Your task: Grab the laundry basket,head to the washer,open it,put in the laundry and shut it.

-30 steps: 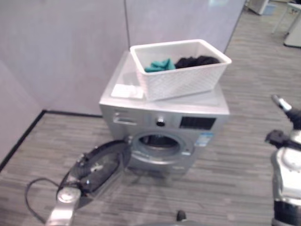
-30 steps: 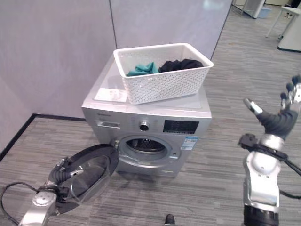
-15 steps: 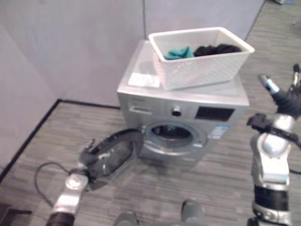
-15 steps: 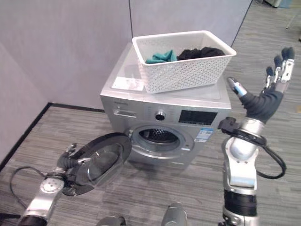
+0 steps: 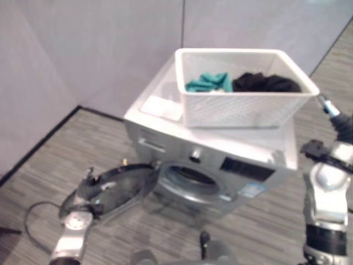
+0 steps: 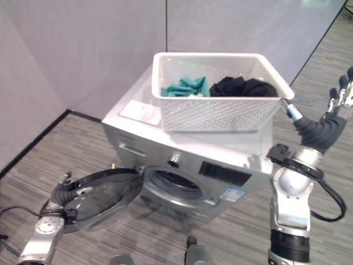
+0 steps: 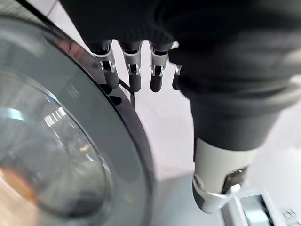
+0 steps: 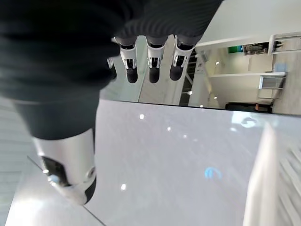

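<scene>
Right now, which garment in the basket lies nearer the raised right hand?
The black garment; the teal one lies on the basket's far side from the right hand.

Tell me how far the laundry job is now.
Done: the basket stands on the washer, and the door is open. In hand: the left hand is at the door's edge; the right hand is raised, open. Left: the clothes lie in the basket; load them, shut the door.
</scene>
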